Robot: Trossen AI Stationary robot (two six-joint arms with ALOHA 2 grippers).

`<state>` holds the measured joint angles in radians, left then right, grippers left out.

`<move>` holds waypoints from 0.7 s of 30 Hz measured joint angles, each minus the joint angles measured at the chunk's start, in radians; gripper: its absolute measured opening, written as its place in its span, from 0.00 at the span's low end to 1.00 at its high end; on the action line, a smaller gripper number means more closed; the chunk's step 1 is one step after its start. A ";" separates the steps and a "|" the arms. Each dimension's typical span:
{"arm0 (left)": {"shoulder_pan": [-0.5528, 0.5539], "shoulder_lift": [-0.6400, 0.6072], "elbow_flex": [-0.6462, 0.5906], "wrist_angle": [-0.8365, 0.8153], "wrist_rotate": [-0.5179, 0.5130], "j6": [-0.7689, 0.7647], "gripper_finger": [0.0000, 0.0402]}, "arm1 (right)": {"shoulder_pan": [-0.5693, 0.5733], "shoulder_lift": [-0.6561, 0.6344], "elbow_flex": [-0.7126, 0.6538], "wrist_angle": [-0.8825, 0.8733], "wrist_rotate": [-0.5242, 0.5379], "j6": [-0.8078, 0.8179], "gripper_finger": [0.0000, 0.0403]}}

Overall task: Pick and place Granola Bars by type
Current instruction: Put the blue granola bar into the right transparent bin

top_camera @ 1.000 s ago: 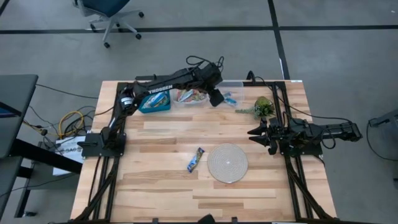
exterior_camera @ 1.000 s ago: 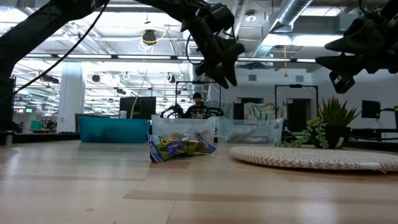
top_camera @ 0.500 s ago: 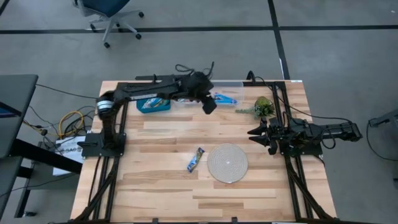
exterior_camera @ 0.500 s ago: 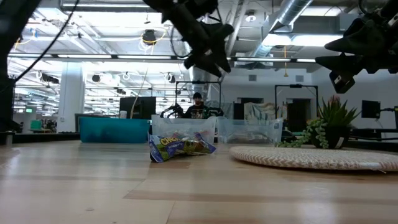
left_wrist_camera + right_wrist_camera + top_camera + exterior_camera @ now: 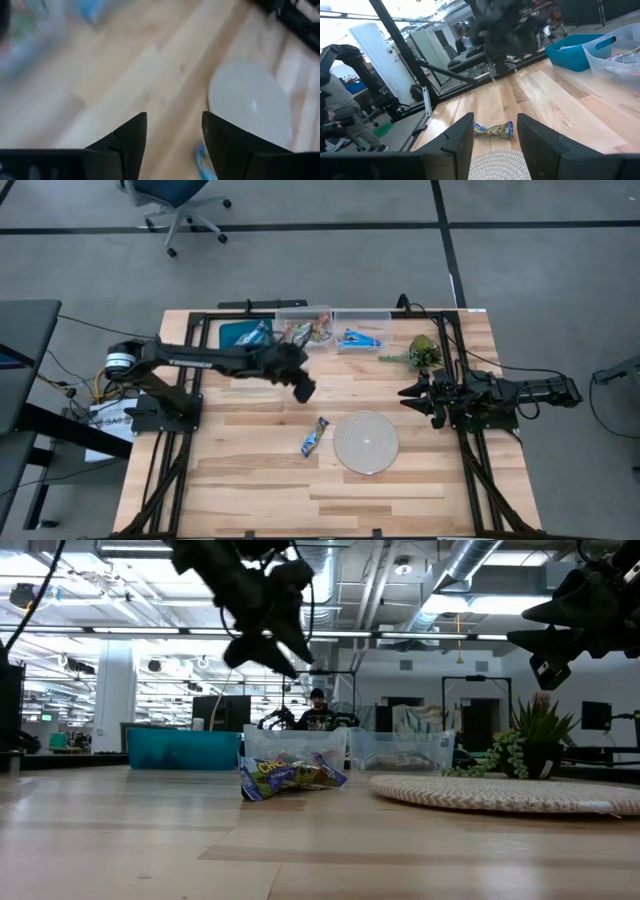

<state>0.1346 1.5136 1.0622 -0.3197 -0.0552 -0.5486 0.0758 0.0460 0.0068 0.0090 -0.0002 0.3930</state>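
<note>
You are nearly finishing: 1 slim multicoloured crinkly bar (image 5: 315, 436) is lying on the wooden bench (image 5: 260, 480) beside the round woven mat (image 5: 365, 441). Your left pincer (image 5: 303, 391) is hovering released above it; other bars are sitting in bins.

Multicoloured granola bar (image 5: 291, 777) lying on wooden table (image 5: 150, 840), just ahead of clear bins (image 5: 345, 748). Teal bin (image 5: 183, 749) sitting beside them. Woven mat (image 5: 505, 793) lying flat, plant (image 5: 528, 743) behind. Left gripper (image 5: 262, 637) hanging above, fingers parted, empty. Right gripper (image 5: 572, 615) hovering high, apart.
</note>
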 joint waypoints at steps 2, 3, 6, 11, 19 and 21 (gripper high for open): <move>-0.031 -0.018 -0.042 -0.008 0.023 -0.040 0.46 | 0.000 0.000 0.000 0.000 0.000 0.000 0.35; -0.045 -0.020 -0.056 -0.007 0.042 -0.058 0.46 | 0.000 0.000 0.000 0.000 0.000 0.000 0.35; -0.095 -0.021 -0.087 -0.015 0.095 -0.101 0.46 | 0.000 0.000 0.000 0.000 0.000 0.000 0.35; -0.177 -0.001 -0.089 -0.084 0.111 -0.179 0.46 | 0.000 0.000 0.000 0.000 0.000 0.000 0.36; -0.265 0.044 -0.087 -0.096 0.100 -0.323 0.46 | 0.000 0.000 0.000 0.000 0.000 0.000 0.35; -0.281 0.084 -0.068 -0.090 0.103 -0.322 0.46 | 0.000 0.000 0.000 0.002 0.000 0.000 0.36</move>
<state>-0.1465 1.5976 0.9944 -0.4097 0.0479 -0.8708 0.0757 0.0456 0.0071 0.0107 -0.0002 0.3927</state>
